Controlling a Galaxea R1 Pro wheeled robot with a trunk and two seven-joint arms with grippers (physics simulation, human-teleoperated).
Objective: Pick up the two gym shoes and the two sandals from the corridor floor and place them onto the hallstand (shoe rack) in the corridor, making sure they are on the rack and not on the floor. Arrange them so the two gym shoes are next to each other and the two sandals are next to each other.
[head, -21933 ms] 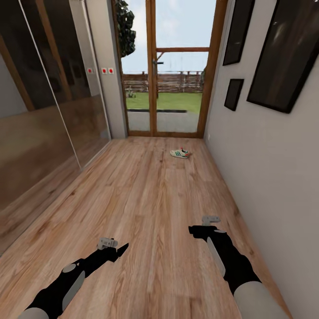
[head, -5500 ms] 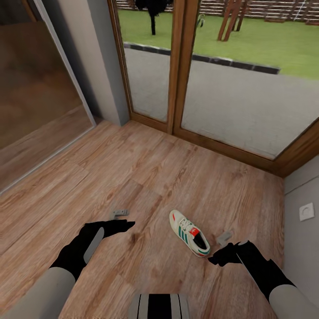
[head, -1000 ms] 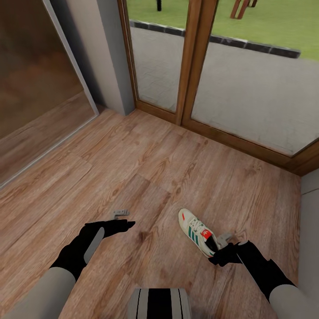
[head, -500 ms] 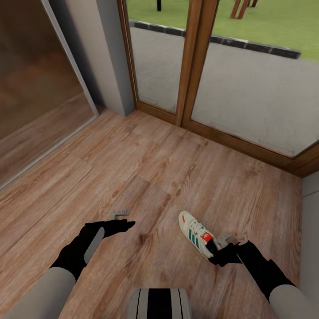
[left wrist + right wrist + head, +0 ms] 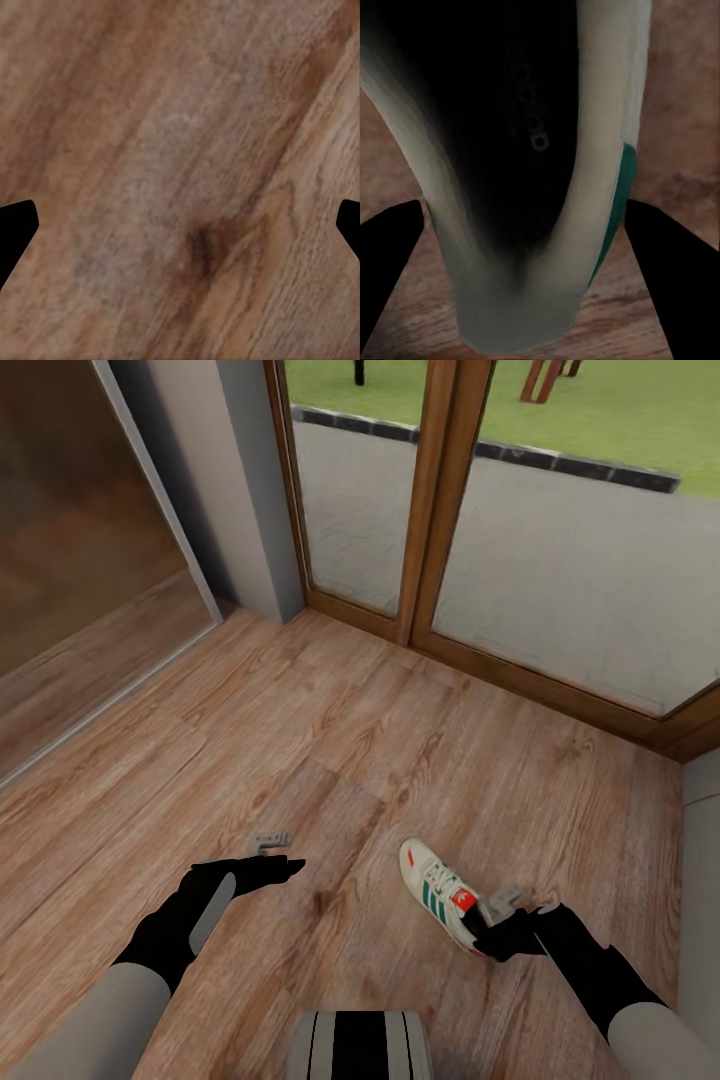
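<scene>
Right end effector [image 5: 487, 928] of mine sits at the heel of the shoe [image 5: 443, 893], its fingers [image 5: 664, 262] spread either side of the heel [image 5: 521, 300] in my right wrist view; whether they touch it I cannot tell. My left end effector [image 5: 268, 857] hovers over bare floor [image 5: 330, 720], fingers [image 5: 15, 229] wide apart with nothing between them. One shoe lies on the floor, toe toward the glass door [image 5: 560, 540], near the right wall [image 5: 700, 880]. Open floor stretches ahead and to my left, up to the door's wooden frame [image 5: 425, 510] and a sliding glass panel [image 5: 90, 540]. Its heel is partly hidden behind my right end effector in the head view. Inside the shoe, dim lettering shows on the dark insole [image 5: 532, 120], reading "adidas".
</scene>
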